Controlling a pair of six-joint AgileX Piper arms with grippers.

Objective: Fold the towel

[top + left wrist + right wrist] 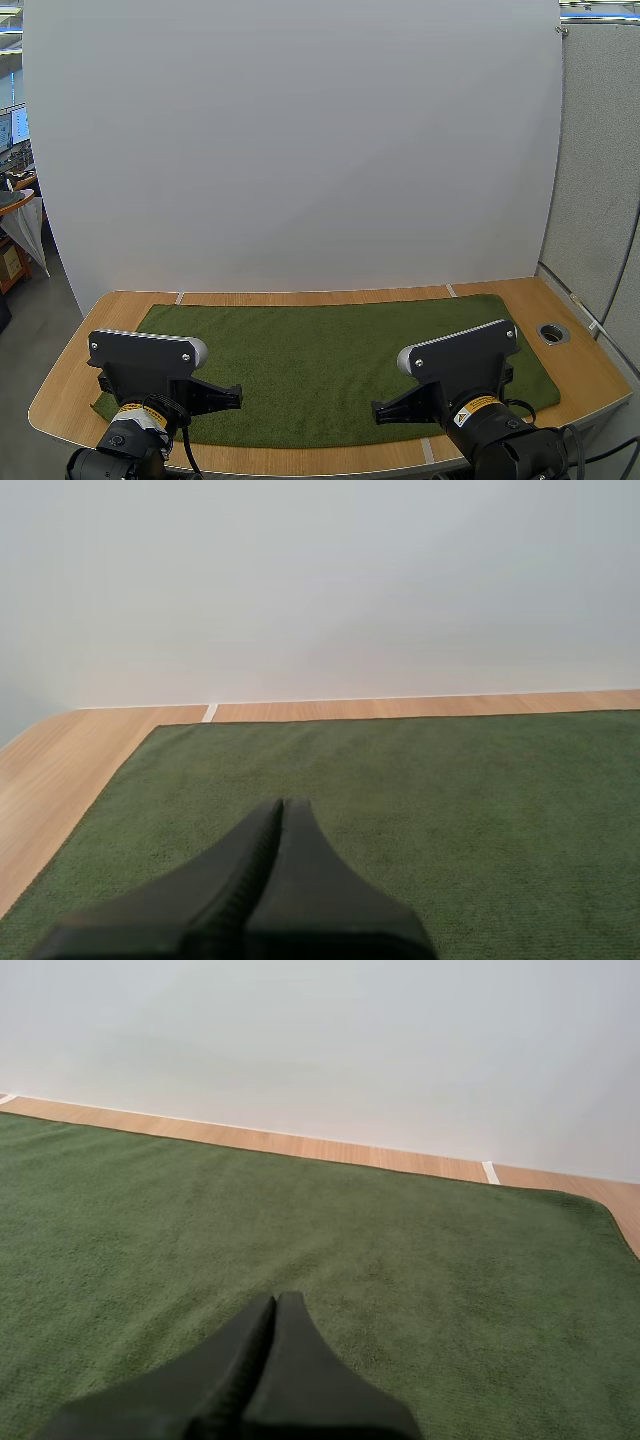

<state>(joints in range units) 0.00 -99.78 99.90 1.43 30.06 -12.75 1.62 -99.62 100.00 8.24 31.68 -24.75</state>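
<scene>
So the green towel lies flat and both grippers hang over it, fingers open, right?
No: the fingers are shut, not open; each wrist view shows them pressed into one dark wedge. The green towel does lie flat under the left gripper and right gripper.

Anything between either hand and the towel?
Nothing visible. The green towel lies flat and unfolded on the table, with the left hand and right hand, both shut, over its near part.
</scene>
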